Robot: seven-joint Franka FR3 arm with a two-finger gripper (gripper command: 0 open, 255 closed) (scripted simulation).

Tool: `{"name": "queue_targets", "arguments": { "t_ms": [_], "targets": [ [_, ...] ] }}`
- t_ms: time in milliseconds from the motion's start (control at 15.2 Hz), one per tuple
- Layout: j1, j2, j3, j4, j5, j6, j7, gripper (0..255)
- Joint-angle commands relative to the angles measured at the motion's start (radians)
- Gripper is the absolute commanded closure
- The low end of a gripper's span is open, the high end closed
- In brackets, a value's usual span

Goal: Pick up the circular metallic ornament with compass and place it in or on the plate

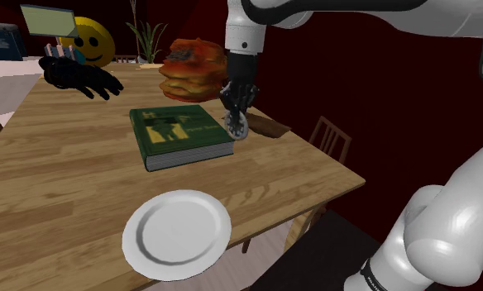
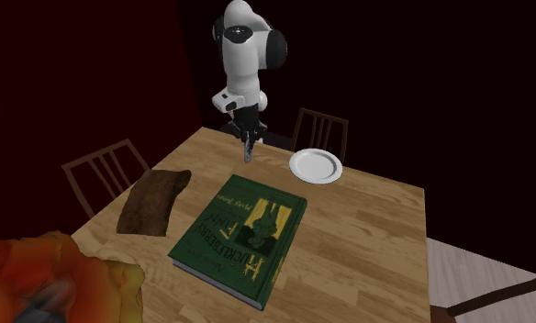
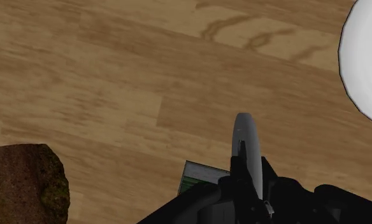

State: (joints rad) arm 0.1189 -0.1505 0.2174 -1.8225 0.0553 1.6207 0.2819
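Our pincer (image 1: pixel 235 106) is closed on the silvery ornament (image 1: pixel 237 126), gripping it edge-on above the worktop (image 1: pixel 58 190), at the green book's (image 1: pixel 180 135) right corner in the shoulder view. With so thin a hold, we fear it may slip or twist before reaching the near white plate (image 1: pixel 176 229).

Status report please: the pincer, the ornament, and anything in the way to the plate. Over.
Pincer shut on round silver ornament, held above table. White plate not yet reached. Green book lies beside the path.
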Motion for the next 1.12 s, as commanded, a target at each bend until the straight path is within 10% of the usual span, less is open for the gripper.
{"name": "queue_targets", "arguments": {
  "t_ms": [0,1056],
  "targets": [
    [0.023,-0.009,0.030,-0.003,0.009,-0.004,0.054,255],
    [0.190,0.081,0.268,0.121,0.022,-0.019,0.461,255]
  ]
}}
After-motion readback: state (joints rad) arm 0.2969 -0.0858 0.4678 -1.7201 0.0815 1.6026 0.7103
